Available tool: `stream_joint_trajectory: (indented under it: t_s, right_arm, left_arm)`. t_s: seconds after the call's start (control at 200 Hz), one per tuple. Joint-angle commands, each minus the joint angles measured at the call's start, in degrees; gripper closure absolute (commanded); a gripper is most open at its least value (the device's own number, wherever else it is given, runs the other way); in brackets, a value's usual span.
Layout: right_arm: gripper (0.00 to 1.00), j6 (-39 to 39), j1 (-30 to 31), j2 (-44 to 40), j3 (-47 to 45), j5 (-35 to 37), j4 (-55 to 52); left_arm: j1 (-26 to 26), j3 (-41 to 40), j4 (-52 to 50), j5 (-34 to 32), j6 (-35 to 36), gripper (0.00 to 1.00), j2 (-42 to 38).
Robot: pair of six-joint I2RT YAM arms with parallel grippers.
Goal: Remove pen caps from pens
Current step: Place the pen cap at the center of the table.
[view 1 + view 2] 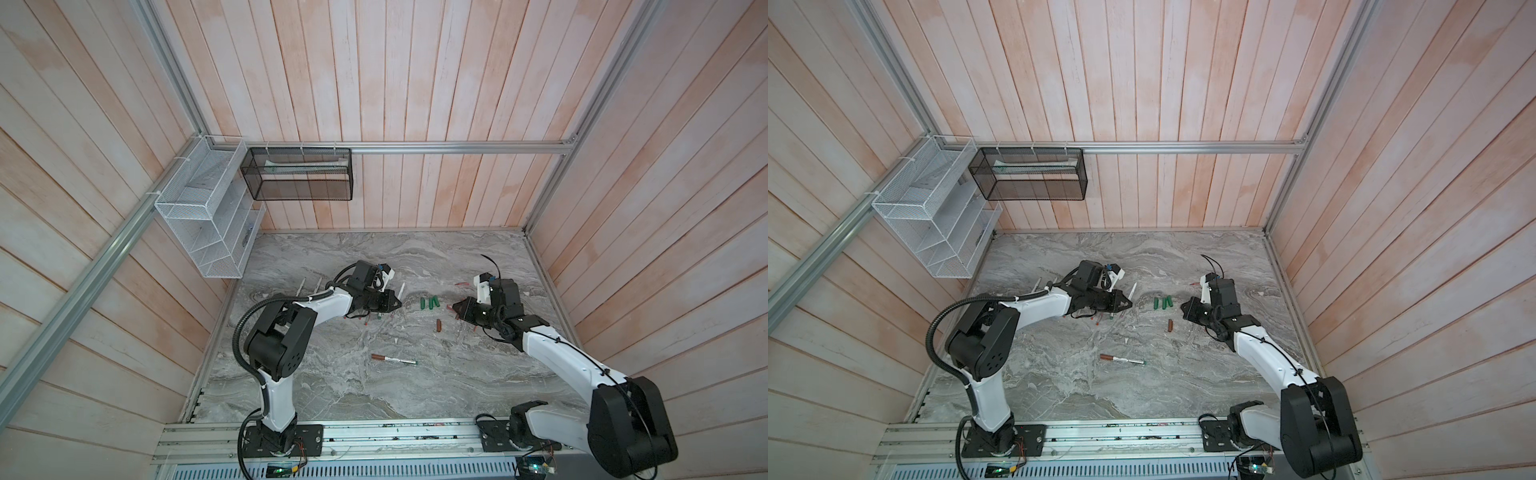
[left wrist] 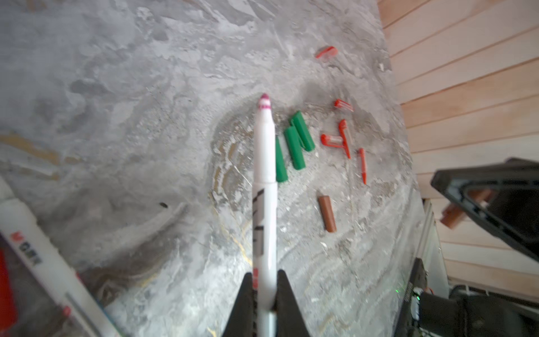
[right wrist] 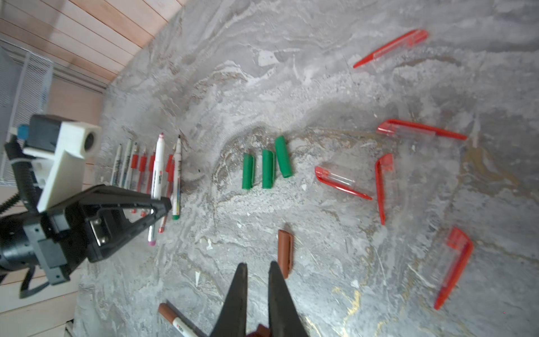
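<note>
On the left, the left hand (image 2: 264, 274) clamps an uncapped white-barrelled plastic marker (image 2: 264, 175) above the grey marble worktop (image 2: 116, 116). Rightwards, the right hand (image 3: 258, 265) pinches a short brown plastic cap (image 3: 262, 331); dropped from there, it might bounce and scatter the stubby green plastic caps (image 3: 264, 167).

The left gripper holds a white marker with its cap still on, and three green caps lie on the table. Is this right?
Not quite. The white marker in the left gripper has no cap on: its tip is bare, as the left wrist view shows. The three green caps do lie on the table.
</note>
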Motion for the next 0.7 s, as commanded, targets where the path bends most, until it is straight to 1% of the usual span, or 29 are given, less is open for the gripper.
stream_joint_trajectory:
  t_s: [0.0,0.22,0.355,0.465,0.6,0.695]
  right_arm:
    - [1.00,-2.6,0.9,2.3,-0.2,1.7,-4.7]
    - [1.00,-4.6,2.8,9.0,1.9,3.0,-5.0]
    - [1.00,-5.7,2.9,13.7,4.2,3.5,-6.1]
    - [1.00,-6.0,2.8,16.1,5.1,4.7,-6.3]
    - [0.90,-6.9,2.9,16.8,5.7,5.4,-6.1]
    - [0.86,-7.2,2.8,16.6,6.4,6.9,-7.6]
  left_arm:
    - [-0.6,2.7,-7.1,-6.3,-1.7,1.00,2.3]
    - [-0.6,1.2,-6.9,-16.1,-1.2,1.00,2.2]
    - [-0.8,0.8,-6.1,-15.9,-1.9,1.00,2.6]
    - [-1.2,1.5,-6.6,-16.0,-1.3,0.95,3.5]
    - [-1.1,1.2,-6.5,-16.5,-1.4,0.90,3.8]
    - [-1.2,1.2,-6.7,-16.4,-1.5,0.87,3.7]
